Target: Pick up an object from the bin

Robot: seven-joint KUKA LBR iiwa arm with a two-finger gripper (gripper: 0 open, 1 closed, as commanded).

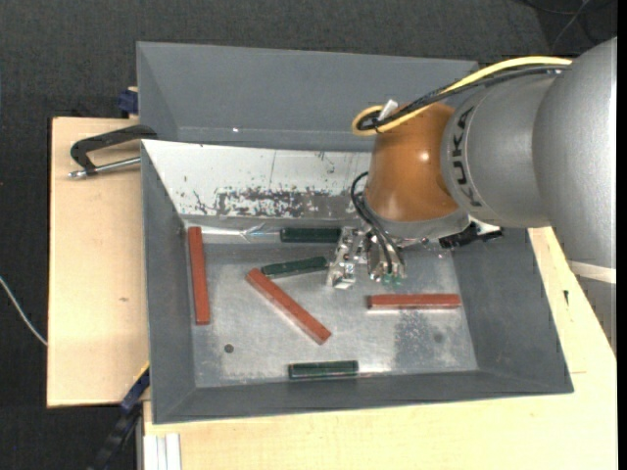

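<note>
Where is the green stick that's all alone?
The lone dark green stick lies flat by the near wall of the bin, low in the camera view, just below the slanted red stick.

left red bar [199, 274]: by wall | slanted red bar [287, 305]: mid-floor | front green bar [323, 368]: lying apart

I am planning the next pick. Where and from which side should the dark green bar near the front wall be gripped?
Probably at its middle, across the narrow width, coming straight down from above: the dark green bar lies flat and alone, parallel to the front wall, with bare floor along both long sides.
</note>
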